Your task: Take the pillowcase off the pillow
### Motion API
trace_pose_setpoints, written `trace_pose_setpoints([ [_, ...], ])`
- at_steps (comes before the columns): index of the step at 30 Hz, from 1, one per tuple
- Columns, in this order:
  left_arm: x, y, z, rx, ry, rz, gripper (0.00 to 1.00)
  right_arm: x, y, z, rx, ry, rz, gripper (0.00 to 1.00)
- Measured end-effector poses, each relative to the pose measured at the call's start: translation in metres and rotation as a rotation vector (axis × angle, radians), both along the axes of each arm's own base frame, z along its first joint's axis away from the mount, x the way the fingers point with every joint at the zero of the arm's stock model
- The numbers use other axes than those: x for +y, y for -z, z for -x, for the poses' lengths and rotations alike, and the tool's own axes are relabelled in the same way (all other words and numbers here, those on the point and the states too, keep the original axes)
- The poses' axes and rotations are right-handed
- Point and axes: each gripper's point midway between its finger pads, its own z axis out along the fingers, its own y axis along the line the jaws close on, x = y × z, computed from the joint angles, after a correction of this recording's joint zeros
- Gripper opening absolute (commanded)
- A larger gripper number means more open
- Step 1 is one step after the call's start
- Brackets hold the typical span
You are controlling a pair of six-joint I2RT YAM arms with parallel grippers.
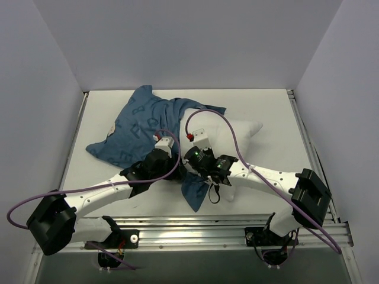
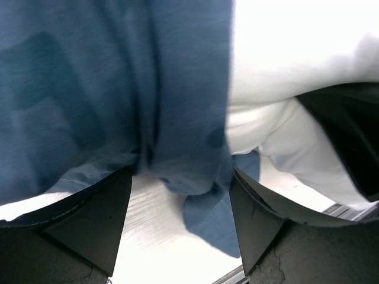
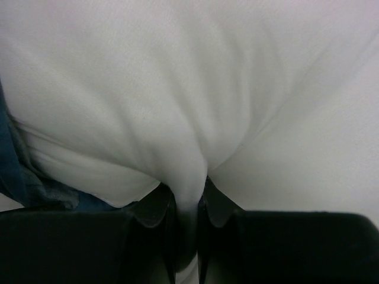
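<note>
The blue printed pillowcase (image 1: 139, 127) lies bunched at the left centre of the table. The white pillow (image 1: 240, 133) sticks out of it to the right, and a blue flap (image 1: 195, 190) hangs toward the near edge. My left gripper (image 1: 169, 155) is at the pillowcase's edge. In the left wrist view it (image 2: 180, 177) is open, with a hanging bunch of the pillowcase (image 2: 118, 89) between its wide-apart fingers and the pillow (image 2: 296, 59) to the right. My right gripper (image 1: 190, 160) is shut on a pinched fold of the pillow (image 3: 177, 89), as the right wrist view (image 3: 186, 189) shows.
The white table (image 1: 266, 106) is boxed in by white walls at the left, back and right. Aluminium rails (image 1: 195, 228) run along the near edge. Purple cables (image 1: 219, 118) arc over both wrists. A strip of pillowcase (image 3: 9, 160) shows left of the right gripper.
</note>
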Motion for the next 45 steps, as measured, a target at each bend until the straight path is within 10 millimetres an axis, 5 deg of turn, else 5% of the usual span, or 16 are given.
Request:
trace_pose_setpoints([
  [5, -0.004, -0.004, -0.001, -0.008, 0.01, 0.019, 0.71, 0.003, -0.005, 0.0, 0.004, -0.011, -0.008, 0.0],
  [15, -0.004, 0.002, -0.005, -0.003, -0.002, -0.005, 0.12, 0.004, -0.019, -0.005, 0.008, -0.018, -0.04, 0.0],
  [19, 0.002, 0.001, -0.009, -0.012, -0.027, -0.032, 0.03, 0.001, -0.027, -0.007, 0.003, -0.013, -0.065, 0.0],
  [26, 0.045, 0.004, -0.031, 0.01, -0.221, -0.112, 0.03, -0.021, -0.07, -0.003, -0.024, -0.003, -0.171, 0.0],
  [32, 0.112, 0.001, -0.058, 0.041, -0.547, -0.111, 0.05, -0.072, -0.149, 0.011, -0.113, 0.042, -0.321, 0.0],
  [38, 0.169, 0.006, -0.06, 0.041, -0.817, -0.139, 0.09, -0.111, -0.224, 0.033, -0.263, 0.051, -0.436, 0.0],
  [41, 0.186, 0.011, -0.061, 0.046, -0.89, -0.16, 0.13, -0.111, -0.227, 0.047, -0.261, -0.012, -0.461, 0.0],
  [45, 0.187, 0.012, -0.062, 0.055, -0.889, -0.171, 0.34, -0.089, -0.179, 0.055, -0.121, -0.106, -0.432, 0.09],
])
